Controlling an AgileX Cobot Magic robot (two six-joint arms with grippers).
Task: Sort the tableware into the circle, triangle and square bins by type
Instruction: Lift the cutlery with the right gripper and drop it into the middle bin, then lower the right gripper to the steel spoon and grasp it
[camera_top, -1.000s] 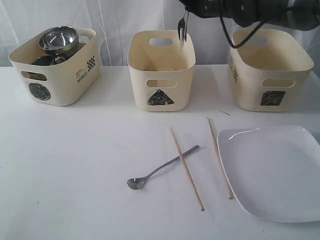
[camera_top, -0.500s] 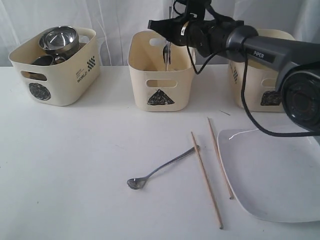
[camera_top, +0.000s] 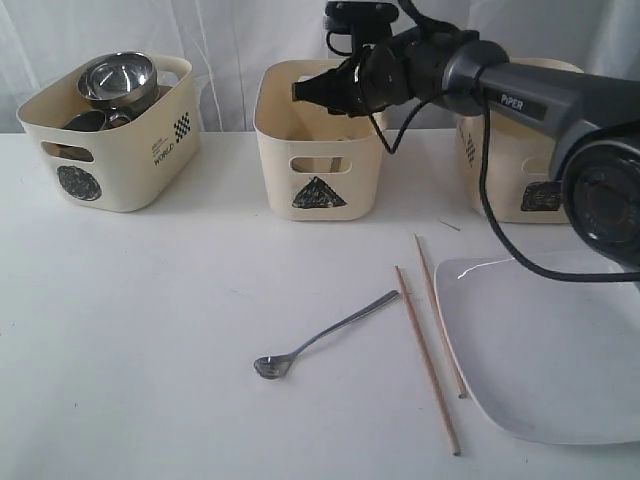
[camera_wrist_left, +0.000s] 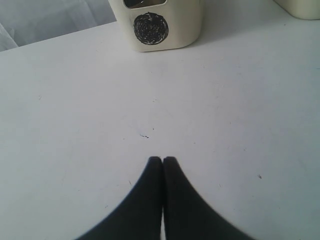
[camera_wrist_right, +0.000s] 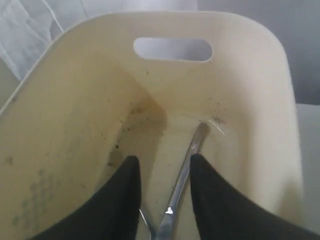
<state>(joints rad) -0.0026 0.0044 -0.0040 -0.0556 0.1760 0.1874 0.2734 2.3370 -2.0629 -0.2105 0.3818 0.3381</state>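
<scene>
My right gripper (camera_top: 308, 90) hangs open over the triangle bin (camera_top: 320, 175). In the right wrist view the fingers (camera_wrist_right: 202, 200) stand apart above the bin's floor (camera_wrist_right: 150, 130), where a steel cutlery piece (camera_wrist_right: 186, 167) lies loose between them. A steel spoon (camera_top: 325, 336), two wooden chopsticks (camera_top: 427, 360) and the white square plate (camera_top: 550, 350) lie on the table. The circle bin (camera_top: 110, 160) holds the steel bowl (camera_top: 118, 78) and a mug (camera_top: 88, 120). My left gripper (camera_wrist_left: 162, 160) is shut and empty over bare table, short of the circle bin (camera_wrist_left: 165, 25).
The square bin (camera_top: 540, 150) stands at the back right, partly behind my right arm (camera_top: 520, 95). White curtain hangs behind the bins. The plate reaches the table's right front edge.
My right gripper swung left and dipped into the triangle bin, then opened; the hanging cutlery now lies inside. One chopstick has shifted right, closer to the other.
</scene>
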